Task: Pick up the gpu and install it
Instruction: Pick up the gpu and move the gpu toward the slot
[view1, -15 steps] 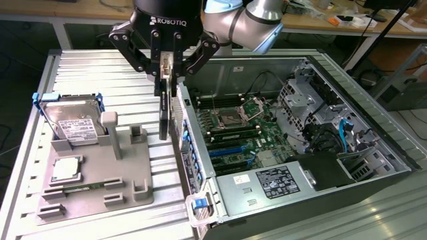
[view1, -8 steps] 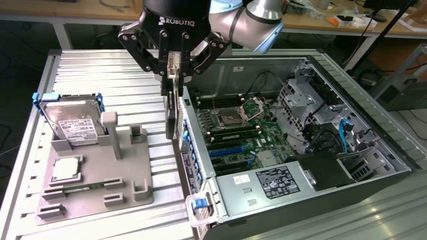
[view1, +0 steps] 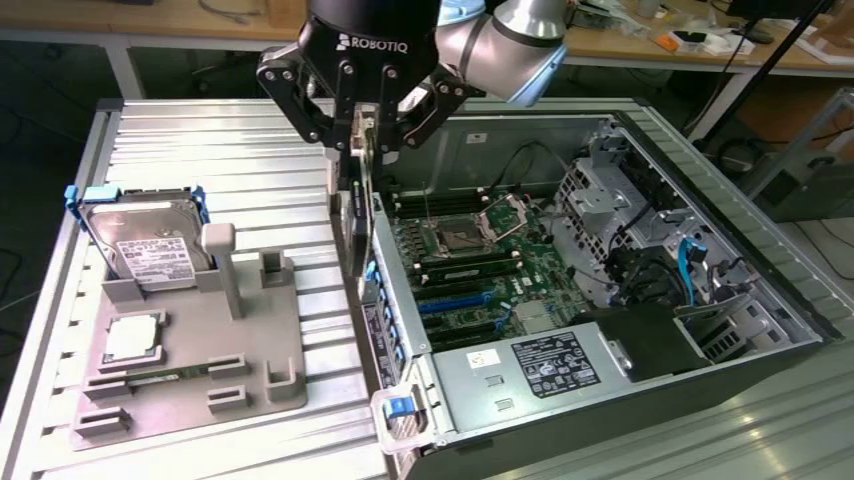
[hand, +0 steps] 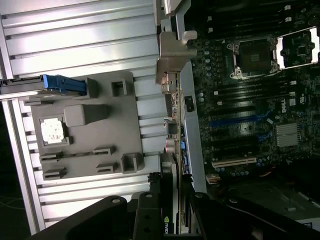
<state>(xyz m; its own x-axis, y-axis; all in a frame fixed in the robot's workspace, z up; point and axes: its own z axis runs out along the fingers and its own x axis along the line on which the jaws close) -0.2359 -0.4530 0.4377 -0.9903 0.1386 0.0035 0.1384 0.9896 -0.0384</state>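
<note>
Your end effector is pinching the gpu by one end. The card hangs edge-on over the counter, just beside the open case, with its silver bracket at the far end. I judge it light and stiff but fragile, so grip the bare board edges. The contact itself is partly hidden, though it seems secure.

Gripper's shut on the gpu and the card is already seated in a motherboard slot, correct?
Not seated. The gripper is shut on the gpu, but the card hangs edge-on beside the case's side wall, between the gray holder and the motherboard, in none of its slots. The exterior view shows it.
</note>
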